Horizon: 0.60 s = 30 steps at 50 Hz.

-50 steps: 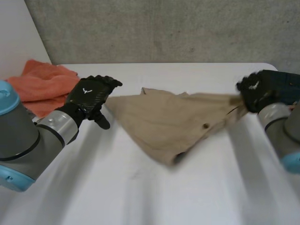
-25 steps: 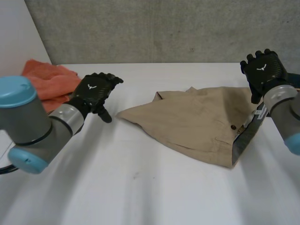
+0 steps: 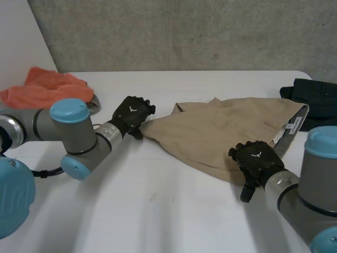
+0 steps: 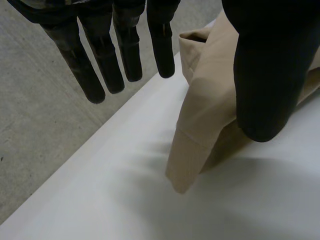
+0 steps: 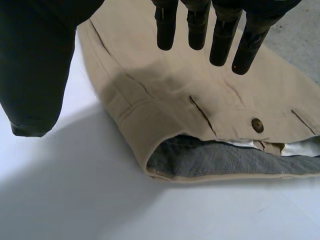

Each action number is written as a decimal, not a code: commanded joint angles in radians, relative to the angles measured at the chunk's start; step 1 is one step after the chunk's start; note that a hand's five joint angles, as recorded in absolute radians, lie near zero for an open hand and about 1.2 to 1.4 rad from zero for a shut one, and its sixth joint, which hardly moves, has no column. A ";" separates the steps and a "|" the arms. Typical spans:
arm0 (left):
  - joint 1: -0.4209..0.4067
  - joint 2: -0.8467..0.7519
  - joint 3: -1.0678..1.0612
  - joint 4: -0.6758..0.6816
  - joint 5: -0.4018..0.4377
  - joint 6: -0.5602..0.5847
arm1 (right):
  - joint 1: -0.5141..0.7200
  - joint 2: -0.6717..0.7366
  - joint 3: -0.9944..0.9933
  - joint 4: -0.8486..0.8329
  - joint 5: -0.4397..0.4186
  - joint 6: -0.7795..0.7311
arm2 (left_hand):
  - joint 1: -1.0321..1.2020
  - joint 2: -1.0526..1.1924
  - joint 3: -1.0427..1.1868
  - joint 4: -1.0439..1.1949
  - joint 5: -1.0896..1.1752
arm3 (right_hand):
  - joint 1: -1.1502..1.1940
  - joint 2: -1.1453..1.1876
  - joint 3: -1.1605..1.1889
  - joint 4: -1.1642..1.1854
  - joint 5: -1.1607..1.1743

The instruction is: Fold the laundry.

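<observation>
A tan garment [image 3: 221, 132] with a buttoned waistband lies spread on the white table [image 3: 158, 211], right of centre. My left hand [image 3: 134, 113] is at its left corner. In the left wrist view the fingers [image 4: 100, 65] are straight above the table and the thumb [image 4: 265, 75] hangs over the hemmed corner of the tan garment [image 4: 200, 115], gripping nothing. My right hand [image 3: 255, 161] hovers at the garment's near edge by the waistband. Its fingers [image 5: 200, 25] are straight and its thumb [image 5: 35, 65] stands apart, above the tan garment [image 5: 165, 100] and its grey lining.
An orange cloth [image 3: 47, 92] is heaped at the table's back left. A dark garment [image 3: 316, 97] lies at the back right corner. A grey wall runs behind the table.
My right hand let go of the garment's right edge and came down to its near edge. The garment shifted right and settled flat. My left hand reached across to its left corner.
</observation>
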 commanded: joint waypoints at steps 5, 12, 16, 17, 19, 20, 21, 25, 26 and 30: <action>-0.015 -0.071 0.077 -0.002 -0.007 0.016 | 0.011 0.096 -0.021 -0.151 0.055 -0.092 | 0.292 0.297 0.301 0.299 0.297 | 0.343 0.322 0.333 0.312 0.306; -0.027 -0.083 0.077 0.004 -0.014 0.064 | 0.011 0.120 -0.036 -0.182 0.063 -0.105 | 0.868 0.872 0.876 0.874 0.872 | 0.534 0.513 0.524 0.503 0.497; -0.030 -0.083 0.077 0.008 -0.021 0.081 | 0.006 0.145 -0.050 -0.174 0.063 -0.109 | 0.932 0.937 0.941 0.939 0.937 | 0.605 0.583 0.594 0.574 0.567; -0.030 -0.083 0.077 0.008 -0.023 0.081 | 0.006 0.148 -0.051 -0.172 0.063 -0.112 | 0.932 0.937 0.941 0.939 0.937 | 0.619 0.598 0.609 0.588 0.582; -0.030 -0.081 0.077 0.010 -0.030 0.082 | 0.004 0.152 -0.051 -0.171 0.064 -0.124 | 0.932 0.937 0.941 0.939 0.937 | 0.707 0.686 0.697 0.676 0.670; -0.032 -0.080 0.077 0.010 -0.035 0.082 | 0.003 0.152 -0.051 -0.171 0.064 -0.128 | 0.932 0.937 0.941 0.939 0.937 | 0.812 0.791 0.802 0.781 0.775; -0.033 -0.078 0.076 0.010 -0.044 0.082 | 0.000 0.149 -0.048 -0.171 0.063 -0.132 | 0.932 0.937 0.941 0.939 0.937 | 1.095 1.074 1.085 1.064 1.058; -0.041 -0.066 0.067 0.010 -0.066 0.085 | -0.003 0.135 -0.048 -0.165 0.058 -0.138 | 0.932 0.937 0.941 0.939 0.937 | 1.194 1.172 1.184 1.163 1.157; -0.044 -0.057 0.065 0.010 -0.070 0.087 | -0.003 0.131 -0.047 -0.163 0.057 -0.140 | 0.932 0.937 0.941 0.939 0.937 | 1.194 1.172 1.184 1.163 1.157; -0.049 0.029 0.035 0.005 -0.109 0.092 | -0.005 0.027 -0.053 -0.148 0.055 -0.167 | 0.932 0.937 0.941 0.939 0.937 | 1.194 1.172 1.184 1.163 1.157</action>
